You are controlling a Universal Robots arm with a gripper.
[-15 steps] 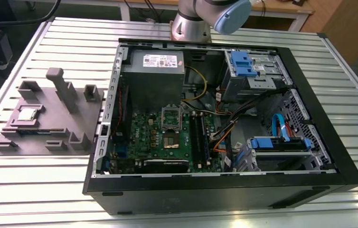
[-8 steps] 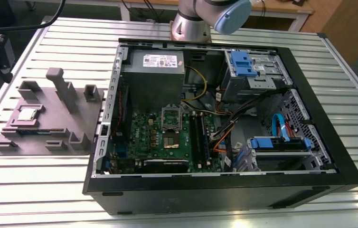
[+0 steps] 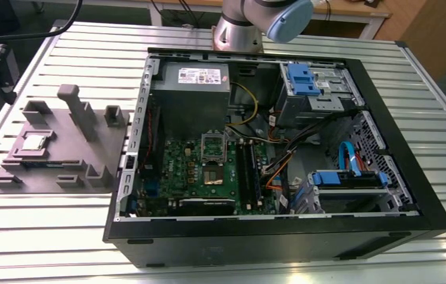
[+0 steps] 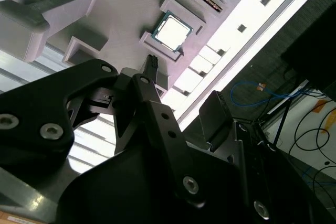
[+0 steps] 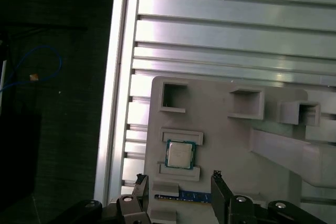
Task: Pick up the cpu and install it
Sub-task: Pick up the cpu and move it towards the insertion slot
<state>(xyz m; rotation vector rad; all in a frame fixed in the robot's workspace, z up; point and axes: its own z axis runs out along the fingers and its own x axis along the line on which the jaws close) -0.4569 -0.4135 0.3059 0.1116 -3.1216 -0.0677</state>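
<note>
My gripper point(image 5: 177, 179) has its two fingers point(image 5: 221, 195) about half open. Nothing sits between them, so I hold nothing and touch nothing. The cpu point(image 5: 180, 154) lies flat in its square pocket on the grey fixture plate point(image 5: 226, 140). It is just ahead of my fingertips, in line with the gap between them and clear of both. A thin blue strip point(image 5: 181, 198) lies in a slot of the plate, closer to me than the chip and seen across the gap between my fingers. Whether I am level with it I cannot tell.

The second wrist view looks along my black linkage point(image 4: 79, 103) from the side. There one slim finger point(image 4: 151, 65) points toward the cpu point(image 4: 171, 31), with bare plate between the tip and the chip. Beyond the table edge are loose cables point(image 4: 310, 135) on a dark floor.

The exterior view gives the wider scene. The cpu point(image 3: 34, 142) rests on the plate point(image 3: 65, 148), which lies on a slatted metal table point(image 3: 49, 236) beside an open computer case point(image 3: 286, 242). The green board point(image 3: 199, 171) inside the case is well apart from the chip.
</note>
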